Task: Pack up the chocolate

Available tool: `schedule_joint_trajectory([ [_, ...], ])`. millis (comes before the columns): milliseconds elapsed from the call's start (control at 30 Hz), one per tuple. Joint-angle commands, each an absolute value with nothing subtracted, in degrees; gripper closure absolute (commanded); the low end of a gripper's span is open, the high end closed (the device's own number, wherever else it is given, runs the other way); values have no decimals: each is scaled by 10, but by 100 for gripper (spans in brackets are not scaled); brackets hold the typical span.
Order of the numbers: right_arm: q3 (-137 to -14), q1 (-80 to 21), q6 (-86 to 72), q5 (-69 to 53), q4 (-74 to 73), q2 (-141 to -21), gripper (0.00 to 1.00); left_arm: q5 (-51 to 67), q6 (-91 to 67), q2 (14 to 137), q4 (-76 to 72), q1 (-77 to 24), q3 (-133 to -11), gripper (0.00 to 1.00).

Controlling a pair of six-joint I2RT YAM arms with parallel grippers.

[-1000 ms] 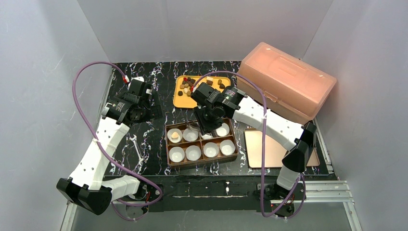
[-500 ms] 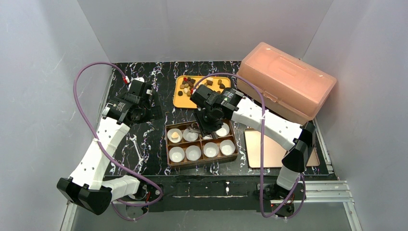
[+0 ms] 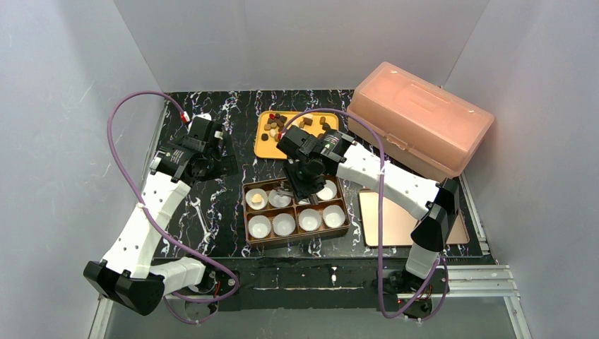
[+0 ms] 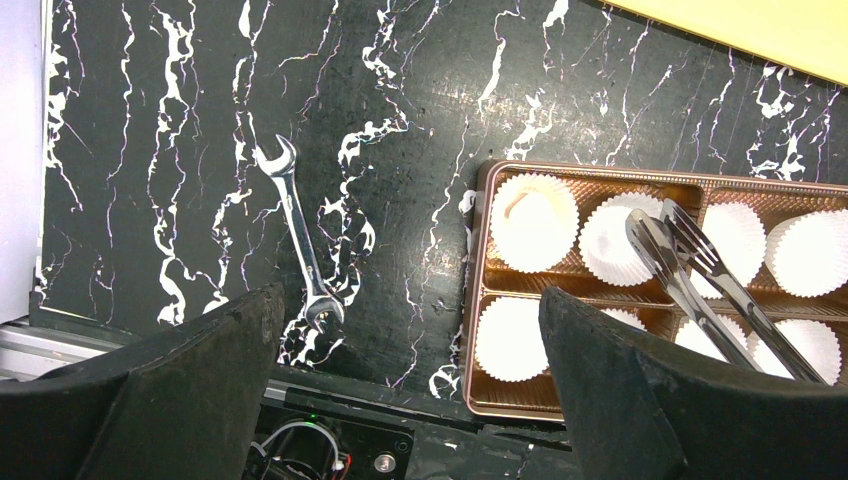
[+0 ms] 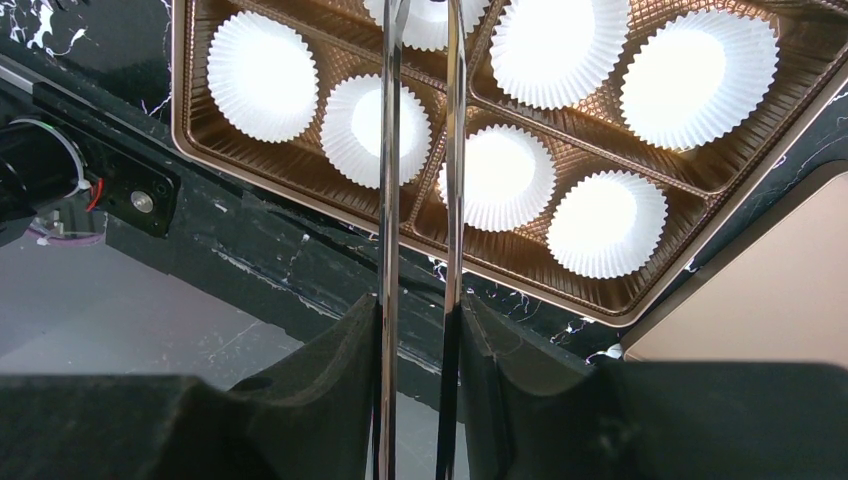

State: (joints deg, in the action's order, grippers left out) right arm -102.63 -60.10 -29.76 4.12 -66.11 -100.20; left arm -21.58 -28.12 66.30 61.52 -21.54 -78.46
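Most of the chocolate [image 3: 277,123] is a loose scatter of dark and lighter bits on the yellow tray [image 3: 263,150], which sits just behind the brown box [image 3: 297,238]. One pale piece [image 3: 256,201] is already in the box, in the paper cup at the back-left corner; we can see it in the left wrist view too [image 4: 527,207]. The box has four compartments in two rows of two, each with two white pleated cups [image 5: 262,75]. As far as we can make out, the other seven cups have nothing in them.

The right gripper [image 5: 418,330] hangs over the back row of the box, clenched on a pair of metal tongs [image 5: 388,200], with both tong arms running between its fingers. The tong tips [image 4: 655,228] hover over the second cup from the left in the back row. We can't tell whether they're carrying a piece.

The left gripper [image 4: 410,300] is off to the box's left and a bit behind it, up above the black marbled table [image 3: 240,113], with its jaws spread wide and gripping nothing. A small wrench [image 4: 300,245] lies flat on the table left of the box. Right of the box there's a flat copper-coloured lid [image 3: 395,219], and behind that a big pink plastic case [image 3: 420,120].
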Motion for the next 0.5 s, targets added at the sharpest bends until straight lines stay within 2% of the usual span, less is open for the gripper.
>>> schedule_joint_trajectory([
  [0, -1055, -604, -293, 46, -665, -1000, 59, -218, -281, 657, 621, -212, -785, 1],
  [467, -1059, -604, -292, 46, -668, -996, 55, -221, -281, 656, 622, -212, -783, 0],
])
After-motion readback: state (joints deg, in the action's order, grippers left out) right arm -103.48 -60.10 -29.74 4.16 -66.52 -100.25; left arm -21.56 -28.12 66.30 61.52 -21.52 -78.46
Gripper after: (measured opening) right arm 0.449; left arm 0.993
